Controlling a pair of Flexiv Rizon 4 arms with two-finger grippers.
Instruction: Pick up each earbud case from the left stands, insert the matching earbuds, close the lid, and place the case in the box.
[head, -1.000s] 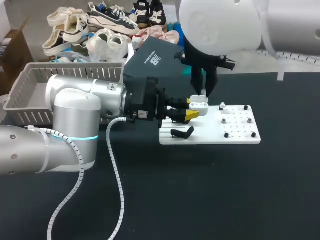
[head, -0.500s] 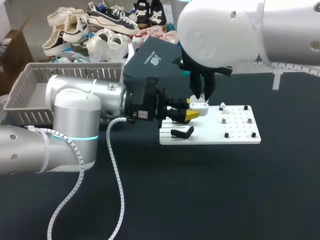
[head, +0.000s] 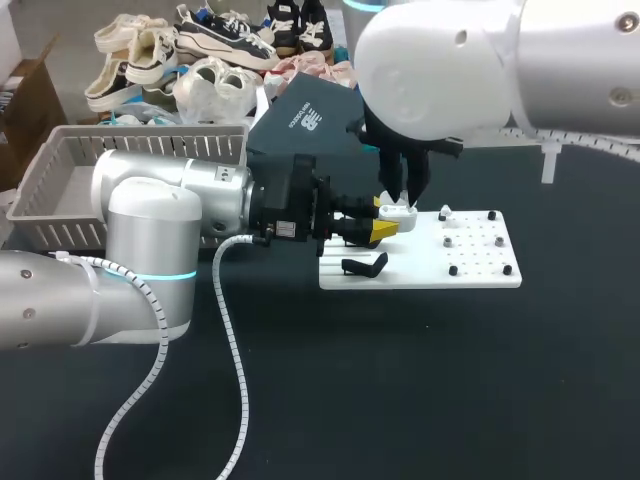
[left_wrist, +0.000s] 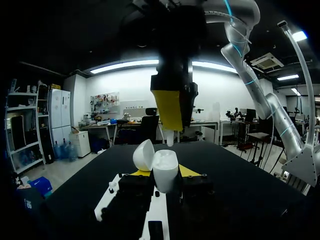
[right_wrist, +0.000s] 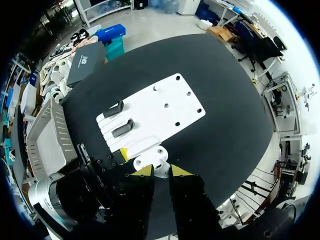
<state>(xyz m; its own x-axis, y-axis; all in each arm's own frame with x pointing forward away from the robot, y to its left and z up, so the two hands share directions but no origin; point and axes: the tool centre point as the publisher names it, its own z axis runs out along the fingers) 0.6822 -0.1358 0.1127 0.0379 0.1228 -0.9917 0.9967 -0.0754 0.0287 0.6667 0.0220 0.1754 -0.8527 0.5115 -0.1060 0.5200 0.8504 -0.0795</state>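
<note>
Over the white board's (head: 480, 268) left end, left hand (head: 388, 218) clamps the open earbud case (left_wrist: 165, 170). Right hand (right_wrist: 161, 171), just above, pinches an earbud (left_wrist: 170, 138) (insertion step); next, lower it squarely into its socket.

No readable txt, labels or nos. except the New Balance label on the dark shoebox

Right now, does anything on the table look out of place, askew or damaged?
Nothing stands out. The left end effector holds the earbud case upright, lid open, by the white board; the right end effector hangs right over it with an earbud.
</note>
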